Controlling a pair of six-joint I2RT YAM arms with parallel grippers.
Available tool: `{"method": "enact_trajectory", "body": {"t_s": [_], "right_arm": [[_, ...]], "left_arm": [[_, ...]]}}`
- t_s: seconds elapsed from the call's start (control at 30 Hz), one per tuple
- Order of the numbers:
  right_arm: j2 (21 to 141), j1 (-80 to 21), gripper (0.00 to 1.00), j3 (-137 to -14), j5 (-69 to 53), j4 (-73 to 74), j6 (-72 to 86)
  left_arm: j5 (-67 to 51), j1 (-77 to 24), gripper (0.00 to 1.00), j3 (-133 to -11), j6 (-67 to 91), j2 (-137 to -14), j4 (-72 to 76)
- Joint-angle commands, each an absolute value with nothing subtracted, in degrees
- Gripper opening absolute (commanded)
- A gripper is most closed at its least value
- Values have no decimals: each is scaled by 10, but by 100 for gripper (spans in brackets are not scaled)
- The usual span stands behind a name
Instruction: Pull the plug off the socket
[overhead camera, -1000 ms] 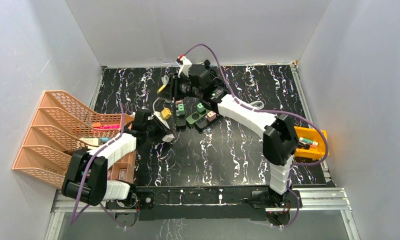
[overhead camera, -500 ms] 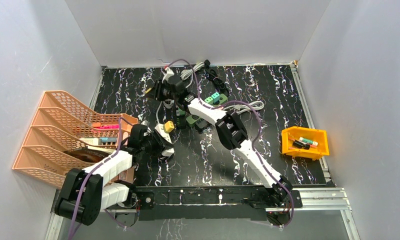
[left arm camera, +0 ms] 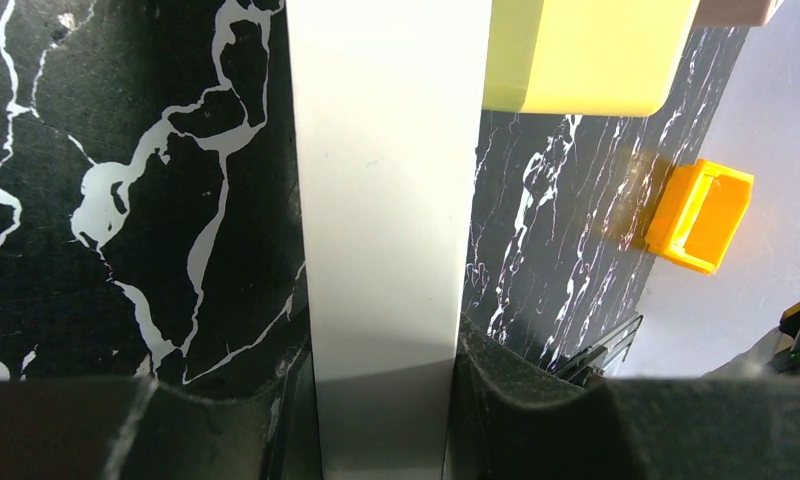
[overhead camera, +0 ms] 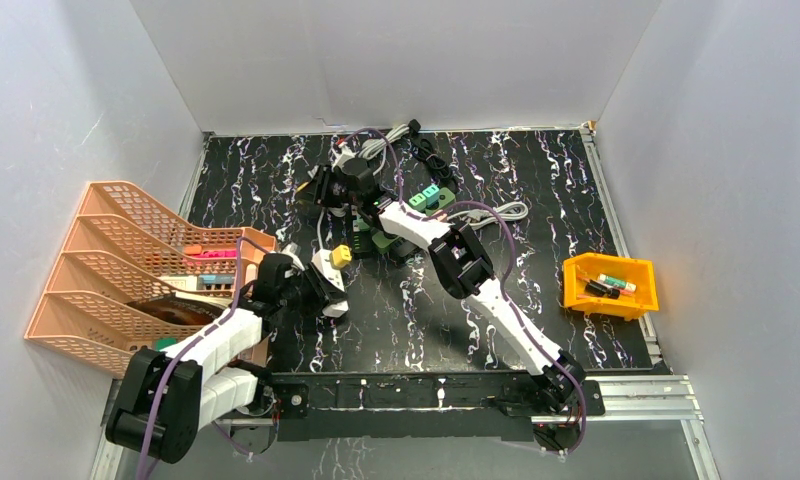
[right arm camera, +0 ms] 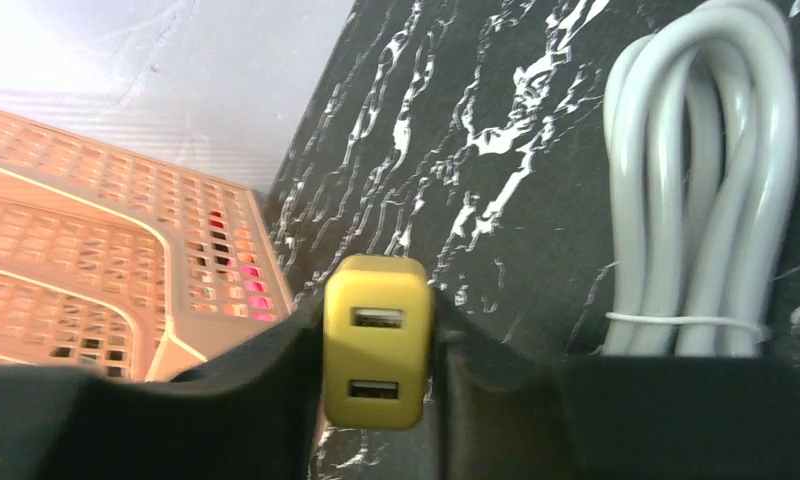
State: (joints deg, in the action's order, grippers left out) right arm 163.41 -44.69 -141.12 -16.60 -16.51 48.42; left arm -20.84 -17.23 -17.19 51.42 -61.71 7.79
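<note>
My left gripper [overhead camera: 314,291] is shut on a white power strip [overhead camera: 329,279] lying low on the black marble table. In the left wrist view the strip [left arm camera: 386,180] fills the gap between the fingers [left arm camera: 536,400]. A yellow plug [overhead camera: 342,256] still sits on the strip's far end, seen also in the left wrist view [left arm camera: 586,50]. My right gripper [overhead camera: 312,190] is at the back, shut on another yellow plug [right arm camera: 378,340] with two USB ports, held above the table apart from any socket. It shows small in the top view [overhead camera: 303,186].
An orange file tray [overhead camera: 126,260] stands at the left. Green and black sockets with plugs [overhead camera: 391,236] lie at mid-table. A bundled white cable [right arm camera: 716,200] lies by the right gripper, and dark cables [overhead camera: 431,160] lie behind. An orange bin [overhead camera: 610,285] is at the right.
The right gripper has swung left and a little nearer with its yellow plug. The left gripper has drawn the white strip toward the near edge.
</note>
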Motion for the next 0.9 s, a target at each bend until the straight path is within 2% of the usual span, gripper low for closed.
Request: {"method": "enact_trajectory", "body": {"t_s": [0.0, 0.1, 0.17, 0.43, 0.63, 0.87], "right_arm": [[1633, -441, 59, -1421, -179, -188, 494], [1622, -441, 81, -1421, -176, -170, 476], [1604, -441, 85, -1419, -172, -157, 452], [1446, -411, 85, -1345, -159, -136, 383], [1252, -381, 85, -1172, -148, -105, 316], [1157, -382, 84, -1026, -145, 26, 300]], "left_arm": [[-235, -173, 0, -166, 508, -615, 101], [-234, -173, 0, -169, 507, -616, 100], [-232, -174, 0, -172, 506, -619, 98], [-220, -173, 0, -212, 486, -644, 79], [-195, -173, 0, -244, 461, -666, 73], [-165, -173, 0, -291, 451, -716, 82]]}}
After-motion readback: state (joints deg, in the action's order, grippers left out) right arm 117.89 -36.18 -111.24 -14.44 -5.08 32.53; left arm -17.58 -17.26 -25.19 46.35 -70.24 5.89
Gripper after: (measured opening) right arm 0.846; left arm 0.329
